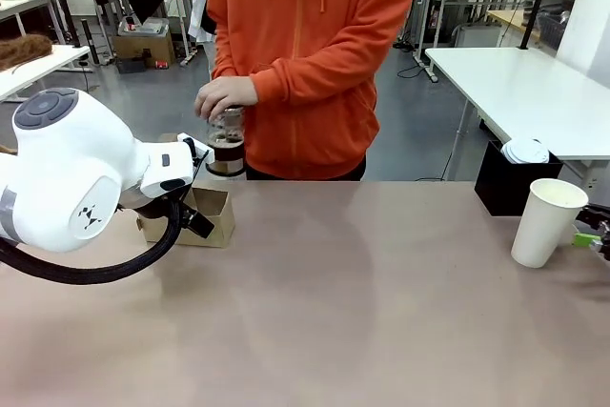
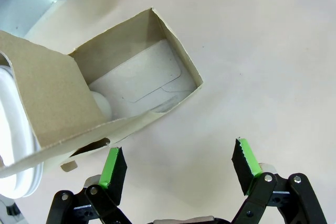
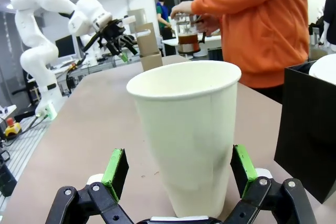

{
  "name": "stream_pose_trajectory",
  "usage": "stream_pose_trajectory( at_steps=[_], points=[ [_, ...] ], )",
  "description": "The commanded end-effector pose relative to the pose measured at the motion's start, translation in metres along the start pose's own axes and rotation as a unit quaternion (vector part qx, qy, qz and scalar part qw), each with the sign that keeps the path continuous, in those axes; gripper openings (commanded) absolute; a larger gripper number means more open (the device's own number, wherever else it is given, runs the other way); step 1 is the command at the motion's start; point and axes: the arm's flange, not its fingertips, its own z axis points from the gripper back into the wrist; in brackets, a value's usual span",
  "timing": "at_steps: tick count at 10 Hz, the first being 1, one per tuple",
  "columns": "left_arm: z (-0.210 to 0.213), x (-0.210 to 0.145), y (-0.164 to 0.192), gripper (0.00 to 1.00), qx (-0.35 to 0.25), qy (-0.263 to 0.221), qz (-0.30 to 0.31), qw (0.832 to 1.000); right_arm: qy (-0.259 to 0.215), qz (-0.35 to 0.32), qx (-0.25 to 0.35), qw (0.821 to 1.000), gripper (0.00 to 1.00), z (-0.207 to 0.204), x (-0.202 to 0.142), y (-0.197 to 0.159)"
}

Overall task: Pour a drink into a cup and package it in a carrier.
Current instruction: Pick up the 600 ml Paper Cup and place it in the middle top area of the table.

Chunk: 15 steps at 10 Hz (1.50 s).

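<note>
Right pincer (image 3: 179,160) stands wide open just short of cup (image 3: 184,114).

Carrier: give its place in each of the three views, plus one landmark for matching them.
Front view: carrier at the left side, partly behind the white arm.
Left wrist view: carrier at upper left, close up, seen from above.
Right wrist view: carrier small and far off, above the cup rim.
Landmark: the glass carafe under the person's hand, close by the carrier.

Plain brown cardboard carrier (image 2: 47,93) just ahead of the left gripper's (image 2: 178,156) green pads (image 2: 111,163), plain white cup (image 3: 184,129) just ahead of the right gripper's (image 3: 178,153) matching green, dark brown drink (image 3: 187,39) below the person's hand (image 1: 224,94), orange sleeve (image 1: 315,78), pinkish-beige table (image 1: 334,312).
</note>
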Motion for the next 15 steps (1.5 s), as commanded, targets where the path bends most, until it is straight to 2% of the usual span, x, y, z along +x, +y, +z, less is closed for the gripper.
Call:
stream_pose_trajectory(
  at_steps=[1,10,12,13,15],
  points=[
    [0.000,0.000,0.000,1.00,0.000,0.000,0.000,1.000,0.004,0.033,-0.027,0.999,1.00,-0.015,0.005,0.011],
    [0.000,0.000,0.000,1.00,0.000,0.000,0.000,1.000,0.017,0.003,-0.021,1.000,1.00,-0.075,-0.009,0.011],
    [0.000,0.000,0.000,1.00,0.000,0.000,0.000,1.000,0.010,0.008,-0.018,1.000,1.00,-0.078,-0.009,0.011],
    [0.000,0.000,0.000,1.00,0.000,0.000,0.000,1.000,0.021,-0.004,-0.022,1.000,0.80,-0.079,-0.009,0.010],
    [0.000,0.000,0.000,1.00,0.000,0.000,0.000,1.000,0.013,0.001,-0.007,1.000,0.80,-0.074,-0.013,0.005]
  ],
)
